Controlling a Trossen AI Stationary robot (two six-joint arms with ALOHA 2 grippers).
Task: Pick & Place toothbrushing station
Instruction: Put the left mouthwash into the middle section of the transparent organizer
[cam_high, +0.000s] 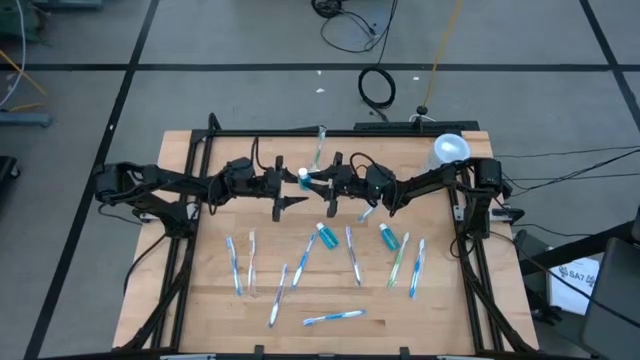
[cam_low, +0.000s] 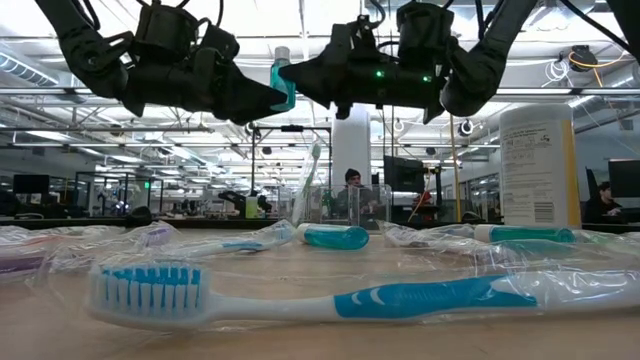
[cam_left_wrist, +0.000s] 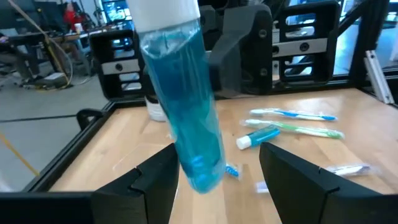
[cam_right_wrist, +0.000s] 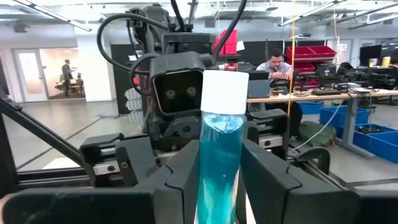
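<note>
Two grippers meet above the middle of the table, and we record a bottle (cam_high: 303, 176) of blue liquid with a white cap between them, raised clear of the wood. The right gripper (cam_right_wrist: 221, 155) has both fingers pressed against the bottle's sides and is grasping it. The left gripper (cam_left_wrist: 217, 155) is released: its fingers stand apart around the bottle's lower end, with a gap on one side.

We find the toothbrushing station (cam_high: 319, 160) standing on the table at the back centre, just behind the grippers and apart from both, with one toothbrush (cam_low: 307, 180) upright in it. A whitish cylinder (cam_high: 449, 150) stands at the back right corner. Wrapped toothbrushes and two teal tubes (cam_high: 327, 236) lie scattered across the front half of the table (cam_high: 200, 290).
</note>
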